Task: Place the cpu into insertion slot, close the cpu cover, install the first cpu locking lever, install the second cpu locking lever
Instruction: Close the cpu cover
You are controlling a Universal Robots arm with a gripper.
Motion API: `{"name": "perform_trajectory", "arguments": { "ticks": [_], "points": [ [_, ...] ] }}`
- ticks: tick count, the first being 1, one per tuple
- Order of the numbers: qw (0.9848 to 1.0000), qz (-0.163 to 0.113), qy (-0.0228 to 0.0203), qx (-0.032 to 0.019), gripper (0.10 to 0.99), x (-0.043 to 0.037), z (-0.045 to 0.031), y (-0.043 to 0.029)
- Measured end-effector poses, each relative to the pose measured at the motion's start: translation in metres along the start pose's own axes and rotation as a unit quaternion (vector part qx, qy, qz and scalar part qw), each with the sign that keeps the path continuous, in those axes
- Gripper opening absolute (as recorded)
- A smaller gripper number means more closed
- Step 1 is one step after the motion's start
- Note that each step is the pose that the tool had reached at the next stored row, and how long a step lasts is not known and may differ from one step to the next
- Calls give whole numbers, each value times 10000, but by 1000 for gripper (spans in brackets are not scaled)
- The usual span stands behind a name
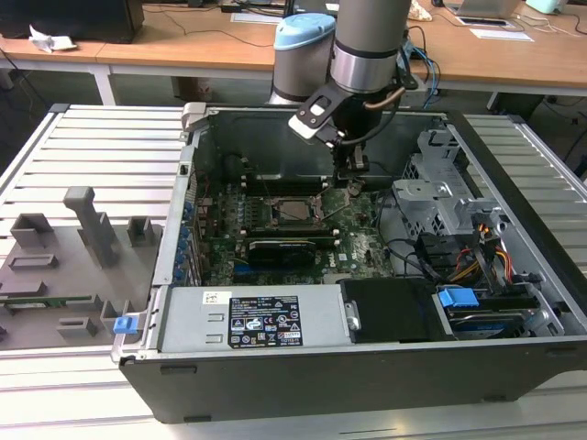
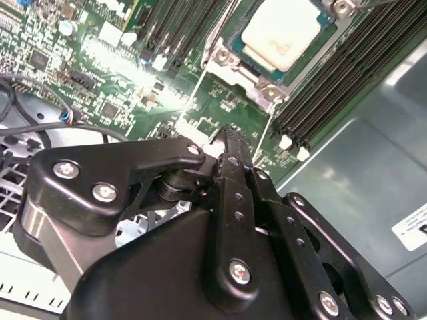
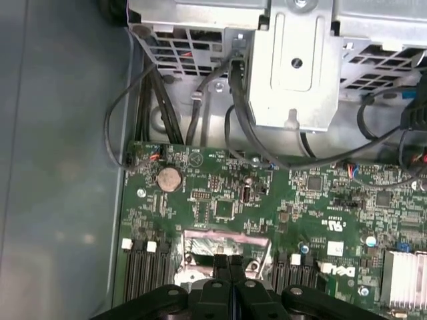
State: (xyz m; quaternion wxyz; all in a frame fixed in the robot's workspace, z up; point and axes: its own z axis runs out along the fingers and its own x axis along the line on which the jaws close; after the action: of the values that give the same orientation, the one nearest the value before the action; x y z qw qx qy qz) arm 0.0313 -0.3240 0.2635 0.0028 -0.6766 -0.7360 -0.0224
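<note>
Looking down, I see my gripper [image 1: 353, 179] shut on nothing; the cpu [image 2: 280, 33] lies flat on the board [image 3: 220, 187], near it, toward the exterior view's left.

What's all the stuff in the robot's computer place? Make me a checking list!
surface: slatted metal table carrying an open computer case.
job's things: cpu sits in its socket; cpu cover stands open beside it.
clutter: grey holders and a blue clip on the exterior view's left.
grippers: gripper at the socket's edge, fingers together.
cables: black cables by the drive cage; coloured wires.
surroundings: wooden desks behind.
</note>
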Motion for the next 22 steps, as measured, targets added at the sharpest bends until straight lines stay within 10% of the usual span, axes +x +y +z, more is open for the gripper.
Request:
{"name": "perform_trajectory", "arguments": {
  "ticks": [22],
  "points": [
    [10000,62,-19,5,106,28,78,260]
  ]
}}
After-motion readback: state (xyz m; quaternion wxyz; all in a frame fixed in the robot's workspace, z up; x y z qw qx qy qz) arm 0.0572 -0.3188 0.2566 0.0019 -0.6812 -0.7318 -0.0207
